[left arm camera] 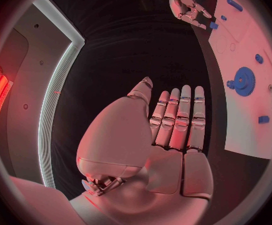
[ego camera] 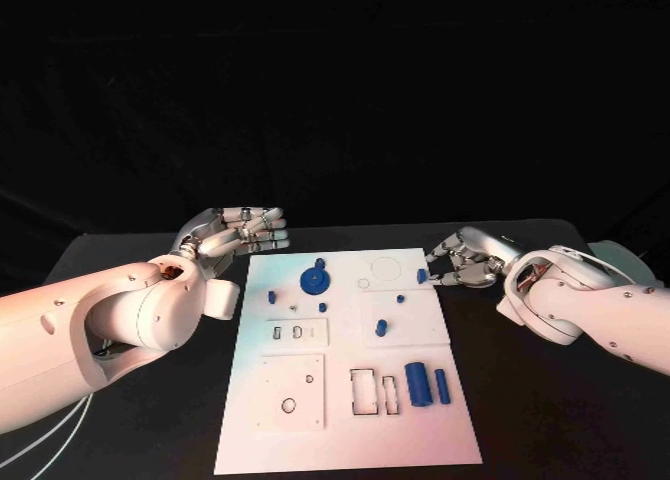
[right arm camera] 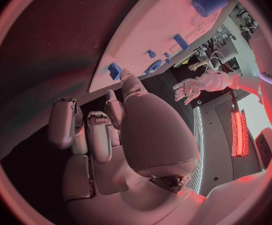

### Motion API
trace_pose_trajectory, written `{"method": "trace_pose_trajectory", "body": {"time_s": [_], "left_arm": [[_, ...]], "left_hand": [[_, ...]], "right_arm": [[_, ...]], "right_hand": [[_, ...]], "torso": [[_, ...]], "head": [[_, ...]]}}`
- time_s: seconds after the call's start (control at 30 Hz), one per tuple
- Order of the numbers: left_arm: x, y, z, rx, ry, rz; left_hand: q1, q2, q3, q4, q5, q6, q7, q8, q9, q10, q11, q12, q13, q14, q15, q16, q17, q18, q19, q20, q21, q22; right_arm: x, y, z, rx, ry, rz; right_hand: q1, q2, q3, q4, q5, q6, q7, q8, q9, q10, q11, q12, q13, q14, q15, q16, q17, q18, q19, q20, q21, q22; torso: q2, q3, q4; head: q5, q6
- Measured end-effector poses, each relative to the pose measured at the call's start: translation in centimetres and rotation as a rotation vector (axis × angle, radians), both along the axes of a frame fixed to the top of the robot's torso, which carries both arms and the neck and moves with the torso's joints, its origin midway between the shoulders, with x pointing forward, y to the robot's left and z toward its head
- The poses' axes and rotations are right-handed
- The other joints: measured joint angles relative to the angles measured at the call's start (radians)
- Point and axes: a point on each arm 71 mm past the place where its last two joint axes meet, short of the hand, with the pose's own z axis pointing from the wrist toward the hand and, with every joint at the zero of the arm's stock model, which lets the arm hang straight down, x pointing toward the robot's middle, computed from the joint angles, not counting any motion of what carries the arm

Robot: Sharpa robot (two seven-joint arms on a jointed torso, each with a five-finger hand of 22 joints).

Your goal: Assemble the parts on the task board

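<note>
The white task board [ego camera: 350,400] lies in the middle of the black table. On it are a blue gear [ego camera: 315,280], several small blue pegs such as one [ego camera: 381,326], and two blue cylinders [ego camera: 417,380] near its right edge. My left hand [ego camera: 234,232] hovers off the board's far left corner, its fingers [left arm camera: 176,120] straight, side by side, holding nothing. My right hand [ego camera: 465,258] is at the board's far right edge. Its thumb tip [right arm camera: 126,80] reaches a small blue part [ego camera: 422,275] standing at that edge. I cannot tell whether it touches the part.
The board has white inset plates with slots and holes [ego camera: 371,390] in its near half. Bare black table [ego camera: 566,420] lies on both sides of the board. A pale object [ego camera: 624,255] sits at the table's far right.
</note>
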Motion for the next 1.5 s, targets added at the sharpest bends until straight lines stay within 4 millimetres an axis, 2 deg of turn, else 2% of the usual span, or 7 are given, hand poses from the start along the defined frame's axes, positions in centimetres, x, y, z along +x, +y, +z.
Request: {"method": "trace_pose_trajectory", "body": {"time_s": [0.4, 0.6, 0.77, 1.07, 1.2, 1.5], "left_arm": [[0.0, 0.1, 0.0, 0.0, 0.0, 0.0], [0.0, 0.1, 0.0, 0.0, 0.0, 0.0], [0.0, 0.1, 0.0, 0.0, 0.0, -0.001], [0.0, 0.1, 0.0, 0.0, 0.001, -0.001], [0.0, 0.0, 0.0, 0.0, 0.001, -0.002], [0.0, 0.1, 0.0, 0.0, 0.001, -0.002]], "left_hand": [[0.0, 0.0, 0.0, 0.0, 0.0, 0.0, 0.0, 0.0, 0.0, 0.0, 0.0, 0.0, 0.0, 0.0, 0.0, 0.0, 0.0, 0.0, 0.0, 0.0, 0.0, 0.0], [0.0, 0.0, 0.0, 0.0, 0.0, 0.0, 0.0, 0.0, 0.0, 0.0, 0.0, 0.0, 0.0, 0.0, 0.0, 0.0, 0.0, 0.0, 0.0, 0.0, 0.0, 0.0], [0.0, 0.0, 0.0, 0.0, 0.0, 0.0, 0.0, 0.0, 0.0, 0.0, 0.0, 0.0, 0.0, 0.0, 0.0, 0.0, 0.0, 0.0, 0.0, 0.0, 0.0, 0.0], [0.0, 0.0, 0.0, 0.0, 0.0, 0.0, 0.0, 0.0, 0.0, 0.0, 0.0, 0.0, 0.0, 0.0, 0.0, 0.0, 0.0, 0.0, 0.0, 0.0, 0.0, 0.0], [0.0, 0.0, 0.0, 0.0, 0.0, 0.0, 0.0, 0.0, 0.0, 0.0, 0.0, 0.0, 0.0, 0.0, 0.0, 0.0, 0.0, 0.0, 0.0, 0.0, 0.0, 0.0], [0.0, 0.0, 0.0, 0.0, 0.0, 0.0, 0.0, 0.0, 0.0, 0.0, 0.0, 0.0, 0.0, 0.0, 0.0, 0.0, 0.0, 0.0, 0.0, 0.0, 0.0, 0.0]], "right_arm": [[0.4, 0.7, -1.0, -0.005, 0.019, 0.004], [0.5, 1.1, -1.3, -0.006, 0.023, 0.006], [0.7, 1.2, -1.4, -0.007, 0.024, 0.006], [0.8, 1.5, -1.5, -0.008, 0.027, 0.009], [0.9, 1.6, -1.6, -0.008, 0.028, 0.01], [1.0, 1.7, -1.6, -0.01, 0.027, 0.009]], "right_hand": [[-0.006, 0.006, 0.003, 0.003, -0.006, -0.001, 0.001, 0.0, 0.0, 0.005, 0.005, 0.013, 0.011, 0.0, 0.0, 0.0, 0.0, 0.0, 0.0, 0.0, 0.004, 0.001], [-0.011, 0.011, 0.007, 0.007, -0.006, -0.001, 0.001, 0.0, 0.0, 0.012, 0.002, 0.026, 0.022, 0.0, 0.0, 0.0, 0.0, 0.0, 0.007, 0.0, 0.014, 0.001], [-0.015, 0.015, 0.016, 0.011, -0.006, 0.012, -0.001, 0.007, 0.0, 0.018, 0.008, 0.047, 0.037, 0.0, 0.0, 0.0, 0.0, 0.0, 0.014, 0.0, 0.021, 0.001], [-0.022, 0.031, 0.042, 0.014, -0.015, 0.053, -0.017, 0.023, 0.007, 0.032, 0.007, 0.081, 0.068, 0.0, 0.0, 0.004, 0.0, 0.0, 0.025, -0.004, 0.031, 0.001], [-0.014, 0.039, 0.057, 0.009, -0.039, 0.07, -0.024, 0.031, 0.009, 0.034, 0.006, 0.093, 0.071, 0.002, -0.009, 0.004, 0.0, 0.0, 0.031, -0.009, 0.038, 0.001], [-0.01, 0.053, 0.086, 0.003, -0.062, 0.087, -0.034, 0.039, 0.01, 0.033, 0.006, 0.104, 0.072, 0.0, -0.012, 0.004, 0.0, 0.0, 0.036, -0.014, 0.042, 0.0]], "torso": [[0.0, -0.0008, -0.0003], [0.0, -0.0007, -0.0013], [0.0, 0.0, -0.0013], [0.0, 0.0, -0.0013], [0.0, 0.0, -0.0016], [0.0, 0.0, -0.0014]], "head": [[0.0, -0.005], [0.002, -0.005], [0.002, -0.005], [0.002, -0.007], [0.002, -0.008], [0.002, -0.011]]}}
